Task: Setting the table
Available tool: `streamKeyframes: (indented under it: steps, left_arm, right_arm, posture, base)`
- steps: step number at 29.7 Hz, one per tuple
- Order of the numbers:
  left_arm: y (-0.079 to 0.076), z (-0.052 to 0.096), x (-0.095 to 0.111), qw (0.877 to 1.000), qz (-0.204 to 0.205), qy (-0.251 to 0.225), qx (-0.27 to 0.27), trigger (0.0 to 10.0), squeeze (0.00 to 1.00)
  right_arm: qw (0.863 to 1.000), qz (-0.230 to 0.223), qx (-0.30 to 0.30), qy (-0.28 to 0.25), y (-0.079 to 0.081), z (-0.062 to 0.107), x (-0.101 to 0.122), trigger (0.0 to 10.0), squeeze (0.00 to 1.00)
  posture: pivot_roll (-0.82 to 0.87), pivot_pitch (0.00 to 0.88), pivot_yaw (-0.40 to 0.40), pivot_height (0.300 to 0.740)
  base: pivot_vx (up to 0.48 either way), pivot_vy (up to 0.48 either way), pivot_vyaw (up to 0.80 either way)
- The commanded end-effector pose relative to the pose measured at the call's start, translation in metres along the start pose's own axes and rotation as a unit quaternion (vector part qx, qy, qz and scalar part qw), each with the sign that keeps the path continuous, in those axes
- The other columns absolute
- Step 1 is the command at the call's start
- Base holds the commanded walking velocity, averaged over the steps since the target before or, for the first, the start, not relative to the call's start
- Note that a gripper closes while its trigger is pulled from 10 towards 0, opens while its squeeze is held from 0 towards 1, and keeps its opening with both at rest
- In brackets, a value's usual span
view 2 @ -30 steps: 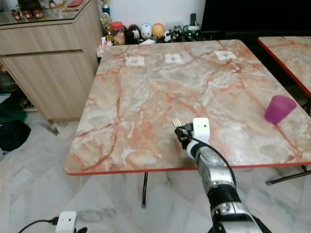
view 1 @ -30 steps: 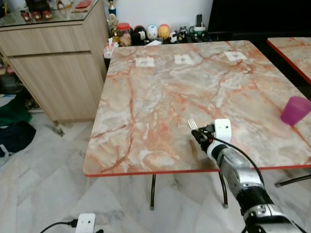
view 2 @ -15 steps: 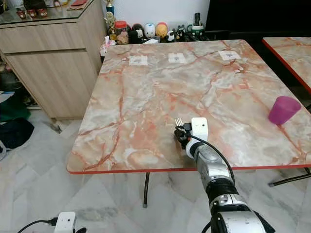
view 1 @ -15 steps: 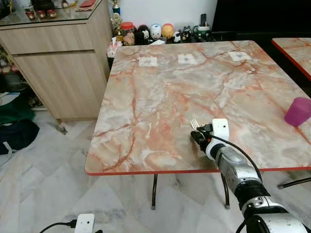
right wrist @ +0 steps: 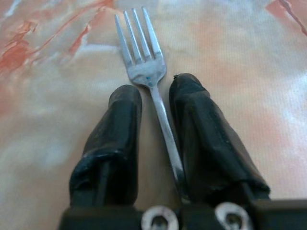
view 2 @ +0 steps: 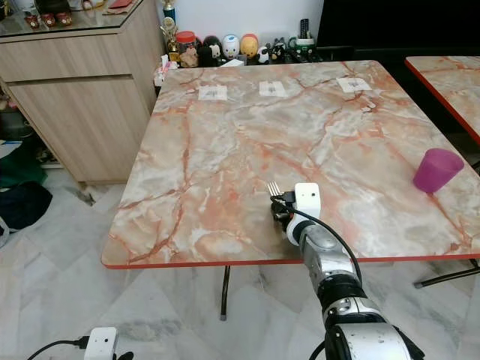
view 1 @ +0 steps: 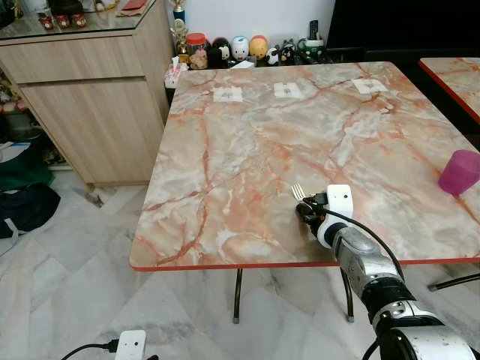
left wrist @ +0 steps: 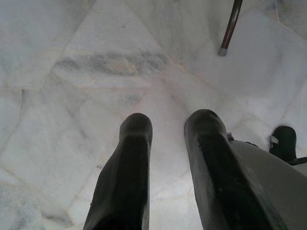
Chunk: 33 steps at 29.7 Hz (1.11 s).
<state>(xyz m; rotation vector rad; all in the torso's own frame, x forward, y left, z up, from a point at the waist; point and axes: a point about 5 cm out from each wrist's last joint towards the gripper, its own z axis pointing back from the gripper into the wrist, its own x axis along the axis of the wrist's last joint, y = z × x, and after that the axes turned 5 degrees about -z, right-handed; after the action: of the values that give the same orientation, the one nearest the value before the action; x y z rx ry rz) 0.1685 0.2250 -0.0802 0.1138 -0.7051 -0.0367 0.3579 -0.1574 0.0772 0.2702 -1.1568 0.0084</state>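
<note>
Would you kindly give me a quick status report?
Right gripper over table, fork between its fingers. Left gripper idle, open above floor. Purple cup off to the right, clear.

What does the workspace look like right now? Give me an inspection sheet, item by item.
Surface: marble-pattern table with a red edge; three paper labels lie along its far side.
Job's things: fork with tines pointing away from the robot, low over the table's near part; purple cup near the right edge.
Clutter: figurines and jars on a shelf beyond the table.
End effectors: right end effector has the fork's handle between its fingers, with gaps showing beside it; left end effector open over the floor.
Cables: black cable along the right arm; another at the white camera on the left wrist.
Surroundings: wooden cabinet, marble floor, second table.
</note>
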Motion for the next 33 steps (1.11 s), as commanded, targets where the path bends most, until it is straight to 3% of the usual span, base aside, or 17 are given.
streamKeyframes:
  steps: [1, 15, 19, 20, 21, 22, 28, 31, 33]
  left_arm:
    - [0.004, 0.002, -0.007, 1.0, 0.004, 0.014, 0.004, 10.0, 0.0]
    - [0.003, 0.002, -0.006, 1.0, 0.005, 0.012, 0.0, 10.0, 0.0]
    - [0.003, 0.002, -0.005, 1.0, 0.003, 0.012, 0.0, 10.0, 0.0]
    - [0.003, 0.001, -0.005, 1.0, 0.003, 0.012, 0.0, 10.0, 0.0]
    - [0.003, 0.001, -0.005, 1.0, 0.003, 0.012, 0.0, 10.0, 0.0]
    - [0.003, 0.001, -0.005, 1.0, 0.003, 0.011, 0.0, 10.0, 0.0]
    - [0.001, 0.001, -0.003, 1.0, 0.005, 0.009, -0.002, 10.0, 0.0]
    - [0.001, 0.001, -0.003, 1.0, 0.006, 0.009, -0.002, 10.0, 0.0]
    - [0.001, 0.0, -0.003, 1.0, 0.0, 0.009, -0.004, 10.0, 0.0]
  right_arm:
    - [1.0, -0.004, -0.002, 0.028, 0.0, 0.001, -0.014, 0.0, 0.0]
    - [1.0, -0.006, -0.001, 0.022, 0.001, 0.001, -0.015, 0.0, 0.0]
    - [0.999, -0.005, -0.023, -0.034, 0.0, 0.002, -0.003, 0.0, 0.0]
    - [0.997, -0.006, -0.024, -0.07, 0.0, 0.004, 0.005, 4.5, 0.0]
    - [0.997, -0.006, -0.024, -0.079, 0.0, 0.004, 0.007, 4.5, 0.0]
    - [0.995, -0.007, -0.02, -0.102, 0.001, 0.006, 0.012, 10.0, 0.0]
    - [0.977, -0.004, -0.021, -0.21, 0.005, 0.025, 0.036, 10.0, 0.0]
    - [0.971, 0.001, -0.023, -0.237, 0.007, 0.033, 0.04, 10.0, 0.0]
    - [0.963, -0.004, -0.009, -0.271, 0.015, 0.047, 0.048, 10.0, 0.0]
  posture:
    - [-0.01, 0.072, 0.039, 0.74]
    - [-0.01, 0.075, 0.04, 0.74]
    - [-0.02, 0.075, 0.038, 0.74]
    - [-0.02, 0.075, 0.037, 0.74]
    - [-0.02, 0.075, 0.037, 0.74]
    - [-0.02, 0.075, 0.037, 0.74]
    - [-0.03, 0.072, 0.036, 0.74]
    - [-0.04, 0.074, 0.033, 0.74]
    - [-0.05, 0.078, 0.03, 0.74]
  base:
    - [0.0, 0.0, 0.0]
    - [0.0, 0.0, 0.0]
    - [0.0, 0.0, 0.0]
    - [0.0, 0.0, 0.0]
    - [0.0, 0.0, 0.0]
    - [0.0, 0.0, 0.0]
    - [0.0, 0.0, 0.0]
    - [0.0, 0.0, 0.0]
    - [0.0, 0.0, 0.0]
